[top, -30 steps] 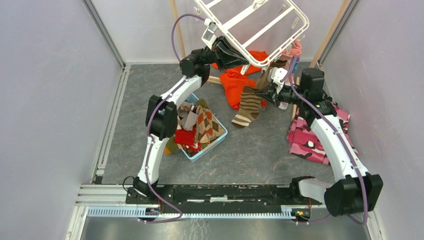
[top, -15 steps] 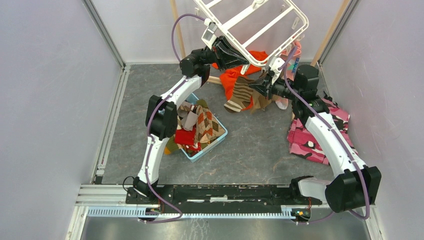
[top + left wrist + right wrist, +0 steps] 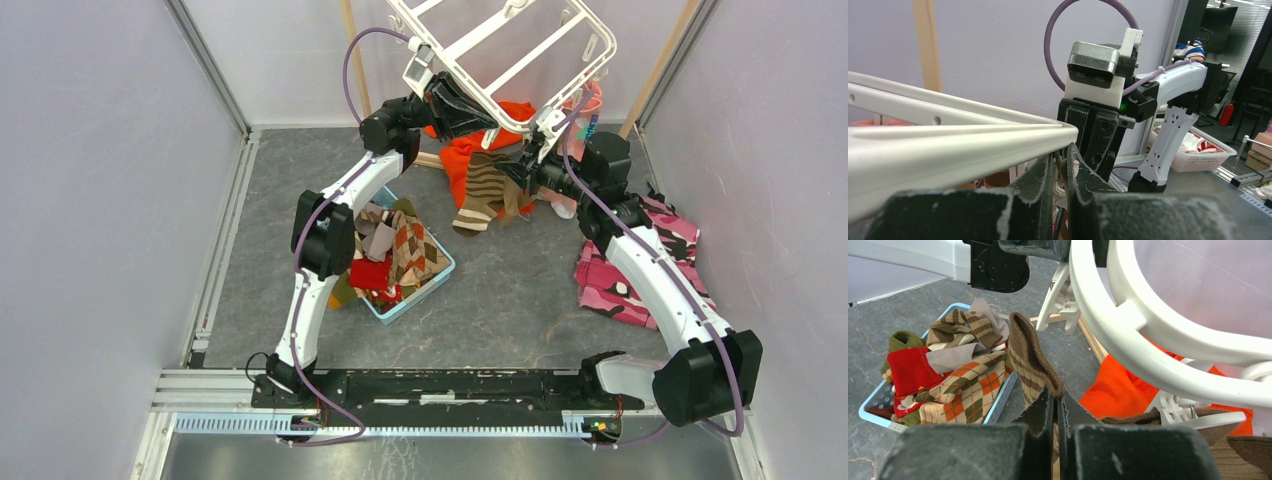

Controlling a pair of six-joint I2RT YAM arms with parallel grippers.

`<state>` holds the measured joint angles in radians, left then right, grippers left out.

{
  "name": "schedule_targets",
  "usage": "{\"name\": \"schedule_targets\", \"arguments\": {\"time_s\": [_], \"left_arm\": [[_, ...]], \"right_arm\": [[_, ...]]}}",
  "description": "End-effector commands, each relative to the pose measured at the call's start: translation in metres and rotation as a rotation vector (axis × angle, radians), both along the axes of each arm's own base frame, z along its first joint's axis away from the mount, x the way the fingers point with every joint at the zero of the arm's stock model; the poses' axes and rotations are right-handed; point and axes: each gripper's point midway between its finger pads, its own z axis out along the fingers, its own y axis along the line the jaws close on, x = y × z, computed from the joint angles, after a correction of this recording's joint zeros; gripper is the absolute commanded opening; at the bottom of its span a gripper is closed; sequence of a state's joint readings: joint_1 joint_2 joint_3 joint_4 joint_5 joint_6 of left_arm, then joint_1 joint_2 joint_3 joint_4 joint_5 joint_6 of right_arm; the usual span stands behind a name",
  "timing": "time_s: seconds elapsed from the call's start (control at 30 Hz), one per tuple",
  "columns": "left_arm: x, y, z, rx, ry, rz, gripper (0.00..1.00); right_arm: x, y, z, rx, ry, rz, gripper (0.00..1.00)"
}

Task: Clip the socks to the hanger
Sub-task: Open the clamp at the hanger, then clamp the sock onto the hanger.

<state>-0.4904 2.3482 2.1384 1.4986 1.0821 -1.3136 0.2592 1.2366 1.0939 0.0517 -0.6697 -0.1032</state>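
Observation:
The white hanger (image 3: 510, 50) hangs tilted at the back. My left gripper (image 3: 488, 120) is shut on one of its edge clips; in the left wrist view the white clip (image 3: 1061, 186) sits between my fingers under the frame (image 3: 948, 145). My right gripper (image 3: 517, 178) is shut on the cuff of a brown-and-tan striped sock (image 3: 480, 195), which dangles just below the hanger's near edge. In the right wrist view the sock (image 3: 1030, 355) rises from my gripper (image 3: 1055, 402), a little below a hanger clip (image 3: 1060, 300). More socks fill a blue basket (image 3: 440, 275).
An orange garment (image 3: 470, 150) lies under the hanger. A pink camouflage cloth (image 3: 630, 270) lies at the right. A pink container stands behind the hanger's right edge. Wooden stand posts (image 3: 350, 50) rise at the back. Grey walls close in both sides.
My right gripper has carried the striped sock left and up, closer under the hanger's near edge. The left arm and the hanger have not moved.

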Motion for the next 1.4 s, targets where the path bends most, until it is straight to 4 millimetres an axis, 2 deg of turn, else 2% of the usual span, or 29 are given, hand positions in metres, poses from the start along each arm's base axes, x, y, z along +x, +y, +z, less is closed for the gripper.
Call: {"name": "schedule_targets", "arguments": {"time_s": [0.0,0.37,0.97,1.03,1.23,1.37], "left_arm": [[-0.013,0.009,0.011,-0.062,-0.091,-0.012,0.11],[-0.013,0.009,0.009,-0.064,-0.089,-0.015,0.11],[-0.013,0.009,0.009,-0.068,-0.094,-0.015,0.10],[-0.014,0.009,0.009,-0.070,-0.098,-0.014,0.11],[-0.013,0.009,0.010,-0.075,-0.098,-0.012,0.11],[-0.013,0.009,0.010,-0.074,-0.096,-0.013,0.10]], "right_arm": [[0.001,-0.002,0.007,0.032,0.005,-0.061,0.00],[-0.004,-0.002,0.024,0.124,0.007,-0.108,0.00],[-0.010,-0.001,0.035,0.187,0.016,-0.102,0.00],[-0.010,-0.001,0.032,0.181,0.026,-0.103,0.00],[-0.007,0.001,0.004,0.129,0.088,-0.111,0.00],[-0.011,0.005,-0.001,0.117,0.090,-0.113,0.00]]}}
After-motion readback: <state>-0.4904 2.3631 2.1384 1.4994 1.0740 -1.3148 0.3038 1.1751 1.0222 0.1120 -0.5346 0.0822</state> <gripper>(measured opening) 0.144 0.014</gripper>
